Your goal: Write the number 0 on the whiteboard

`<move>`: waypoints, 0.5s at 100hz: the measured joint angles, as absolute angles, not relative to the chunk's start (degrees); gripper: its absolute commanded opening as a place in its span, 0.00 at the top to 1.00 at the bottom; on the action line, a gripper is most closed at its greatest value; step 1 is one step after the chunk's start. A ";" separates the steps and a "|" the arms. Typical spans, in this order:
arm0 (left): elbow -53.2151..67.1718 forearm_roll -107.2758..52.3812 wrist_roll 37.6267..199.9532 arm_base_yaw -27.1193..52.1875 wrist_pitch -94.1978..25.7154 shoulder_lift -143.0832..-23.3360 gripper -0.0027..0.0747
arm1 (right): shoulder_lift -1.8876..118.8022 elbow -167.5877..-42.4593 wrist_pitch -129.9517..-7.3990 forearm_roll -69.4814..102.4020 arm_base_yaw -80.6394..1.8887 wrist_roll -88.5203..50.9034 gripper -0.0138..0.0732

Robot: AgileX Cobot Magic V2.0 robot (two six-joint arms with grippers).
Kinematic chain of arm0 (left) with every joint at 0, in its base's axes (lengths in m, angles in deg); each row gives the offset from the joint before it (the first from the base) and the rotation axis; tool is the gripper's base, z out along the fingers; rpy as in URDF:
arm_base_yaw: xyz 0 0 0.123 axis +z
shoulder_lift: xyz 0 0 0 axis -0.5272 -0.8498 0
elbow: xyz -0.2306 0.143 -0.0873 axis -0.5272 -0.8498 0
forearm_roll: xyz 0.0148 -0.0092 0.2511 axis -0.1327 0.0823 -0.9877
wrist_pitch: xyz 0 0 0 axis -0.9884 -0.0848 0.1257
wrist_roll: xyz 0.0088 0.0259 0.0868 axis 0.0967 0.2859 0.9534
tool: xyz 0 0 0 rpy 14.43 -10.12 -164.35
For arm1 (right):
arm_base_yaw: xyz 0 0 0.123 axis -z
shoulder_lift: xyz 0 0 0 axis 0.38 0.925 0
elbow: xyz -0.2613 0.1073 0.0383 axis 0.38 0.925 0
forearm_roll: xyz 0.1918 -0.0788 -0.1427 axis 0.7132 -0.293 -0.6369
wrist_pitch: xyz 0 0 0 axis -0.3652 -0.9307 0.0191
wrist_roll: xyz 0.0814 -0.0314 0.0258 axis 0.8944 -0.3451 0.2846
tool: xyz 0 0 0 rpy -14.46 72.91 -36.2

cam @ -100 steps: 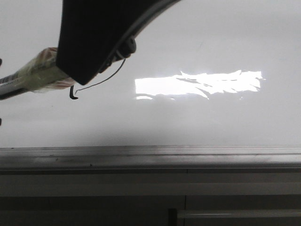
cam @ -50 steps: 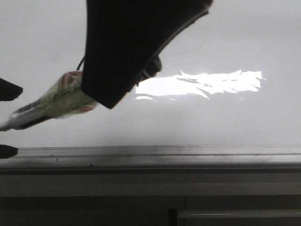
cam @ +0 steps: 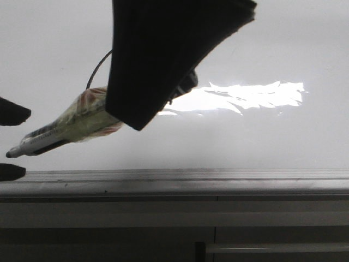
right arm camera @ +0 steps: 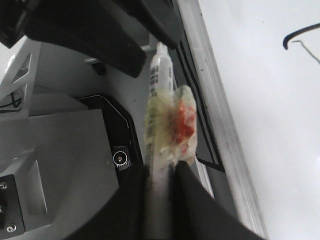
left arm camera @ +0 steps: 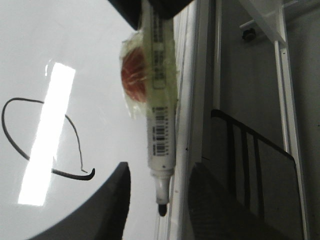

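Note:
The whiteboard [cam: 283,38] fills the front view, with its grey frame [cam: 218,177] along the near edge. My right gripper [cam: 136,112] is shut on a white marker [cam: 60,128] wrapped in yellowish tape. The marker's black tip points left, just above the board near the frame. My left gripper [cam: 24,143] is open, with the marker tip between its two fingers and not touching them. The number 0 shows as a thin black loop [left arm camera: 45,140] in the left wrist view. Only an arc of it [cam: 98,68] shows in the front view, behind the right gripper. In the right wrist view the right gripper [right arm camera: 161,172] clamps the marker [right arm camera: 161,85].
A bright glare patch [cam: 240,95] lies on the board right of the right gripper. Below the frame runs a grey ledge with dark cabinet fronts [cam: 163,240]. The left wrist view shows a black wire rack [left arm camera: 250,155] off the board's edge.
My right gripper has carried the marker right and toward the near frame, off the drawn loop. My left gripper's fingers have come in from the left, either side of the marker tip.

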State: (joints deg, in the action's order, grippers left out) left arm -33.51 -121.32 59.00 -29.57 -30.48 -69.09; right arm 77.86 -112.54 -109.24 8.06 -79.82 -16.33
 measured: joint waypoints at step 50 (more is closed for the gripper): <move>-28.84 -121.31 56.14 -29.57 -32.23 -75.25 0.66 | 77.86 -112.55 -108.52 7.73 -79.82 -16.33 0.92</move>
State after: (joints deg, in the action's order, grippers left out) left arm -28.84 -121.31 56.14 -29.57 -32.23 -75.25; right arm 77.86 -112.54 -108.52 7.73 -79.82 -16.33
